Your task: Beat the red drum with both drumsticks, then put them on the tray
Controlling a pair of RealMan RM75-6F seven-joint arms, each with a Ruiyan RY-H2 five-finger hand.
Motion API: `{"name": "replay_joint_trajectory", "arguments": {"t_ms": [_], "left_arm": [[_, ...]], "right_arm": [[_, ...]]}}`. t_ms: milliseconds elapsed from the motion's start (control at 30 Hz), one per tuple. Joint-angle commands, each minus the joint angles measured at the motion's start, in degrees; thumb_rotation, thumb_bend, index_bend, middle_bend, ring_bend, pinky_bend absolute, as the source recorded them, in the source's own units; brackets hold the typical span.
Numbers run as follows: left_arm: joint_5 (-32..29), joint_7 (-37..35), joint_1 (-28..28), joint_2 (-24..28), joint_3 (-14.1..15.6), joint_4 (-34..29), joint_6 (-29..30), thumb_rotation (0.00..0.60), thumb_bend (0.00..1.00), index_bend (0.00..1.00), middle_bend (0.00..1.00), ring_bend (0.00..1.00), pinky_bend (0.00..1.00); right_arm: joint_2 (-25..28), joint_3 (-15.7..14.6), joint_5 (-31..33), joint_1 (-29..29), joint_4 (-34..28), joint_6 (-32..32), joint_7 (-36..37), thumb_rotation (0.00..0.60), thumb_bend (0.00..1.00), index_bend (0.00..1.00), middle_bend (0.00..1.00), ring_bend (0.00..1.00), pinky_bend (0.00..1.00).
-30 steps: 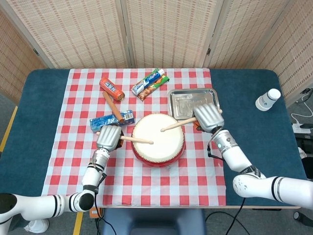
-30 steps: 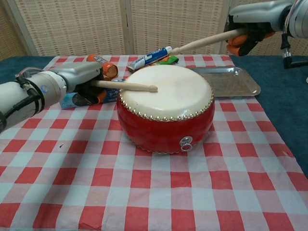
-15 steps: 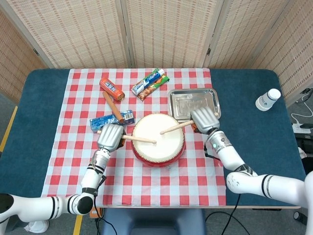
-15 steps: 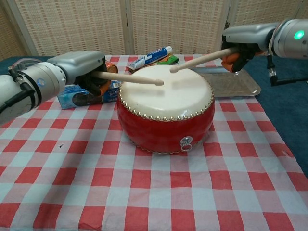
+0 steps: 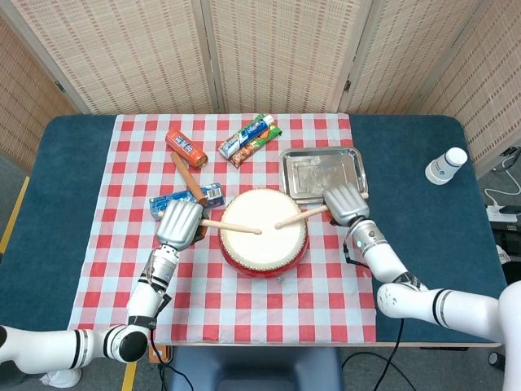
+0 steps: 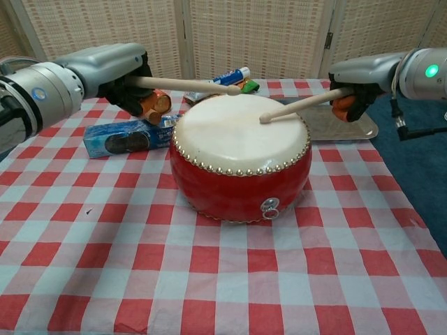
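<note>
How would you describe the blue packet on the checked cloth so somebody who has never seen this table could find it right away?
Start at the red drum in the middle of the checked cloth, then look to the side where the left hand holds a drumstick. The blue packet lies flat just beyond that hand. It is the only blue, flat packet; the orange tube, toothpaste tube and green snack packet lie farther back.
</note>
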Motion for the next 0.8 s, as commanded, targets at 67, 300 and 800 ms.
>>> {"name": "replay_joint_trajectory", "arguments": {"t_ms": [67,300,800], "left_arm": [[-2.8,0.0,-0.2,-2.8,0.8,3.6,-2.1,0.600,0.62,1.00,1.00,0.98,1.00],[1.7,-6.1,2.9,-1.7,1.1,2.9,0.4,0.600,0.62,1.00,1.00,0.98,1.00],[8.0,-7.8,6.9,4.8,2.8,-4.6,2.8,0.600,0.62,1.00,1.00,0.98,1.00]], "right_arm": [[2.8,2.9,-2.4,-1.3,-3.7,2.5,4.2,0.600,0.67,1.00,1.00,1.00,1.00],[8.4,5.8,-1.8,-3.5,-3.2,1.7,9.2,0.600,0.67,1.00,1.00,1.00,1.00],[-8.7,4.3,7.6,0.4,29.2,-13.1,7.9,0.600,0.59,1.00,1.00,0.93,0.94]]}}
